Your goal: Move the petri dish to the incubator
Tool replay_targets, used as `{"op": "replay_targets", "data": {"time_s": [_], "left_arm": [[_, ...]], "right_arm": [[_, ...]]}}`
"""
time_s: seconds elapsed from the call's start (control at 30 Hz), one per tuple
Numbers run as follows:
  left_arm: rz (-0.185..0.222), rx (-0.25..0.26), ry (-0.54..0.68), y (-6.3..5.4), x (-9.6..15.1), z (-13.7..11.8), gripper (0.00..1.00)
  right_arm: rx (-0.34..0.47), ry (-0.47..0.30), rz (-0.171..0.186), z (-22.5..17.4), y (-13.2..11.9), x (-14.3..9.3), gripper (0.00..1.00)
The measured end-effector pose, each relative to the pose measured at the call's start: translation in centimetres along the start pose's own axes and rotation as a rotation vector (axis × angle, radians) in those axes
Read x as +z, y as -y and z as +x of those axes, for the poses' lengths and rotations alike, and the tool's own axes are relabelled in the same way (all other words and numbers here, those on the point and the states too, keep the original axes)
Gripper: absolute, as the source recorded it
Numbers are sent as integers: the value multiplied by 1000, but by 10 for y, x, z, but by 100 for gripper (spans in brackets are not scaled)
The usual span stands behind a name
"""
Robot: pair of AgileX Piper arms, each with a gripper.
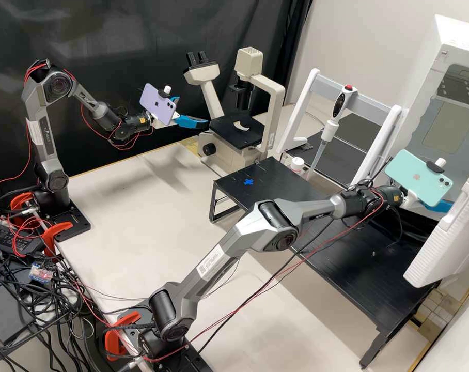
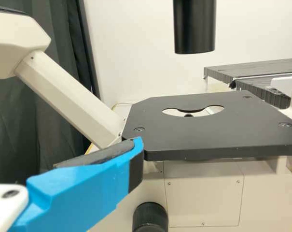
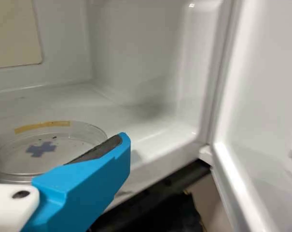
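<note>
By the microscope, my left gripper (image 1: 184, 110) is held in the air, its blue fingers apart and nothing between them. One finger of this left gripper (image 2: 88, 186) shows beside the microscope stage. At the incubator (image 1: 428, 77) opening is my right gripper (image 1: 439, 206). In the right wrist view, the right gripper (image 3: 60, 137) is shut on the clear petri dish (image 3: 63, 140), one dark pad against its rim and the other tip at the picture edge. The dish is inside the white incubator chamber (image 3: 136, 72), with yellow tape on its rim and a blue cross visible through it.
The incubator door (image 1: 446, 232) stands open beside my right gripper; its inner face (image 3: 266, 96) is close by. The microscope (image 1: 238, 132) stands in front of my left gripper. A pipette (image 1: 327, 129) on a stand and a black raised platform (image 1: 276, 175) are between the arms.
</note>
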Motion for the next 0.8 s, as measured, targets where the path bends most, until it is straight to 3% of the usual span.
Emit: {"op": "replay_targets", "data": {"time_s": [0.3, 0.33, 0.53, 0.8], "left_arm": [[0, 0, 0, 0, 0, 0, 100], [0, 0, 0, 0, 0, 0, 100], [0, 0, 0, 0, 0, 0, 100], [0, 0, 0, 0, 0, 0, 100]], "right_arm": [[-5, -18, -30, 12, 11, -2, 0], [-4, -18, -31, 12, 11, -1, 100], [0, -9, -32, 20, 18, 6, 100], [6, -4, -80, 22, 19, 9, 100]]}}
